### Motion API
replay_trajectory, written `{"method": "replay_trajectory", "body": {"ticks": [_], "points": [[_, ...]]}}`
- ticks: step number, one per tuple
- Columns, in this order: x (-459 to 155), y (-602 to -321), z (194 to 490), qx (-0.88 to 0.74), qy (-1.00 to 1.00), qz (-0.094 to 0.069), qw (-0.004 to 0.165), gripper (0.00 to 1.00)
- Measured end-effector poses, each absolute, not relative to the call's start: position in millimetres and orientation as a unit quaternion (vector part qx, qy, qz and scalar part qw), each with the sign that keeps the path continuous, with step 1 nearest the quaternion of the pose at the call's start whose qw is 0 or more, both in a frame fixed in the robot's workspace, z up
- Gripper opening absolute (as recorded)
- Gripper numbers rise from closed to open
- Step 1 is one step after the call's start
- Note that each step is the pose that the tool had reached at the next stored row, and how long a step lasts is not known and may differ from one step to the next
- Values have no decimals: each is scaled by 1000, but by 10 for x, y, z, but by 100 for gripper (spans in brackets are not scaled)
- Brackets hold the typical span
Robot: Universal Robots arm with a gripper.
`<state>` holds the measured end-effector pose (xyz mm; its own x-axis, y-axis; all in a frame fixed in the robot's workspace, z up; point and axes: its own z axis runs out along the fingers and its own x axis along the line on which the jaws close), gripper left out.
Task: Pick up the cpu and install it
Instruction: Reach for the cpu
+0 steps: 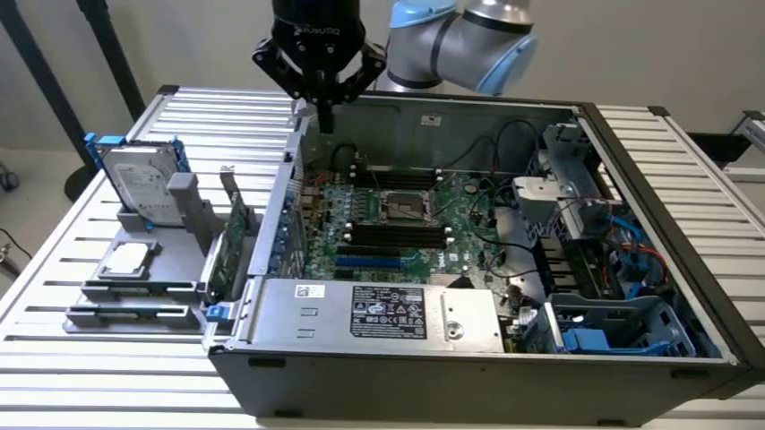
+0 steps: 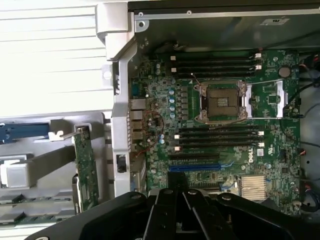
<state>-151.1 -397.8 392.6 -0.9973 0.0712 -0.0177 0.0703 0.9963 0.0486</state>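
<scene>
The cpu (image 1: 129,260), a small flat silver square, lies on the grey holder (image 1: 132,291) at the exterior view's left, outside the computer case. My gripper (image 1: 322,115) hangs high over the case's rear left corner, well away from the cpu, fingers shut with nothing between them. In the wrist view the black gripper (image 2: 176,194) points down at the green motherboard (image 2: 220,150). The empty CPU socket (image 1: 404,208) (image 2: 223,101) sits in the board's middle with its metal frame swung open.
A silver hard drive (image 1: 141,184) in a blue frame stands upright behind the cpu. A green circuit card (image 1: 233,242) (image 2: 86,167) stands between the holder and the case wall (image 1: 278,224). The power supply (image 1: 382,309) fills the case's front; cables and drive cages (image 1: 586,224) crowd its right.
</scene>
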Motion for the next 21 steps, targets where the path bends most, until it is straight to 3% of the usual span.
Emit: {"method": "replay_trajectory", "body": {"ticks": [21], "points": [[-2469,-3978,3915,36,999,24,1,11]]}}
